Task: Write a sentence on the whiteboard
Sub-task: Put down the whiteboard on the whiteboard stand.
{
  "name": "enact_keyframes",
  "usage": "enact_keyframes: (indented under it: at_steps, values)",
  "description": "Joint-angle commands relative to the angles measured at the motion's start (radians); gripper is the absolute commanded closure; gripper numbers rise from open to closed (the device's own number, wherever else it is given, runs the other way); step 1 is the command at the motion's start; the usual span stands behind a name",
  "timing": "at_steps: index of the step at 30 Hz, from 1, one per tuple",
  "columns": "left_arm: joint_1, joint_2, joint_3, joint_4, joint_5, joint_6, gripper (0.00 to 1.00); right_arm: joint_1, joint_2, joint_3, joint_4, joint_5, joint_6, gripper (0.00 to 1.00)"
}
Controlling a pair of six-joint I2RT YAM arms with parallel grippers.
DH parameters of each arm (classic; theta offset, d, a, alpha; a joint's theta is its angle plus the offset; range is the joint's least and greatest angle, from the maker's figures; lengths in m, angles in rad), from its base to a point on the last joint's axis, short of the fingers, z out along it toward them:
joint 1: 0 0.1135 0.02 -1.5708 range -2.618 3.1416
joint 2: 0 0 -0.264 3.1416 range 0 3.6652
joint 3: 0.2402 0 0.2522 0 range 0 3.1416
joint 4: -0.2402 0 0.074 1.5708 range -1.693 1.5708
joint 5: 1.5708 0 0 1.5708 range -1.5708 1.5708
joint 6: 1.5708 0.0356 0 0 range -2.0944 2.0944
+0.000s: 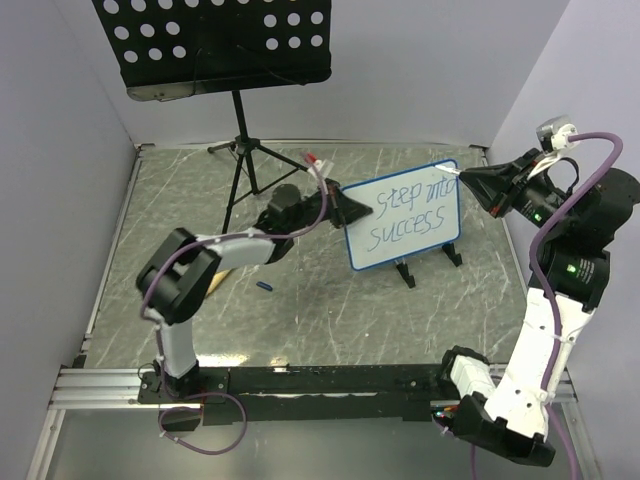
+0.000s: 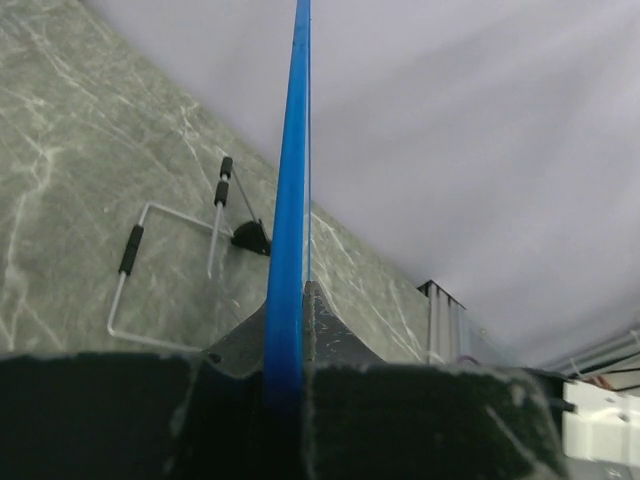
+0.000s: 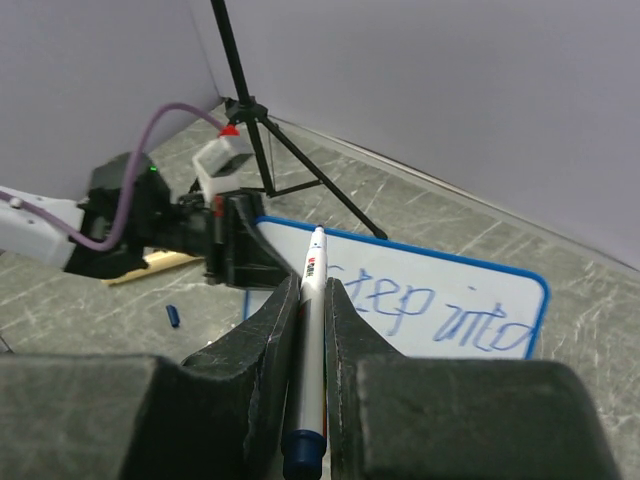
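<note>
**Booth:** Take us through it, biggest first!

**Me:** The grey marbled table (image 1: 330, 310) fills the floor. At the back stands the black perforated stand (image 1: 215, 40) on its tripod.

**Booth:** And the board?

**Me:** The board (image 1: 405, 225) is held up off its black feet, right of the table's middle, its face turned towards my bases. The sentence (image 1: 408, 212) sits on it in two blue lines: "step into" above, "success" below.

**Booth:** Your left side?

**Me:** My left pincer (image 1: 345, 207) is clamped on the board's left edge. From that wrist, the blue frame runs straight up from between my fingers.

**Booth:** And the right?

**Me:** My right pincer (image 3: 312, 300) is closed tight round a white marker (image 3: 310, 340), which points at the board. It hangs by the top right corner, next to "into". Whether the tip touches the board, I can't tell.

**Booth:** Anything smaller?

**Me:** A blue bit (image 1: 263, 287) lies on the table near my left arm, well apart from the board.
</note>
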Motion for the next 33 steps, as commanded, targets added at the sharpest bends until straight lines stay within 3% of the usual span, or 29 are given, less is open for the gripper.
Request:
enact_keyframes:
  at_steps: [1, 13, 22, 33]
  values:
    - [-0.035, 0.108, 0.189, 0.116, -0.044, 0.052, 0.99, -0.015, 0.024, 0.001, -0.001, -0.001, -0.017, 1.0]
    - [-0.077, 0.315, 0.324, 0.18, -0.139, 0.032, 0.99, -0.02, 0.053, -0.032, -0.029, 0.036, -0.055, 1.0]
    - [-0.138, 0.306, 0.305, 0.128, -0.17, 0.115, 0.99, -0.021, 0.051, -0.042, -0.029, 0.039, -0.055, 1.0]
    - [-0.137, 0.307, 0.324, 0.093, -0.113, 0.071, 0.99, -0.021, 0.04, -0.061, -0.018, 0.03, -0.048, 1.0]
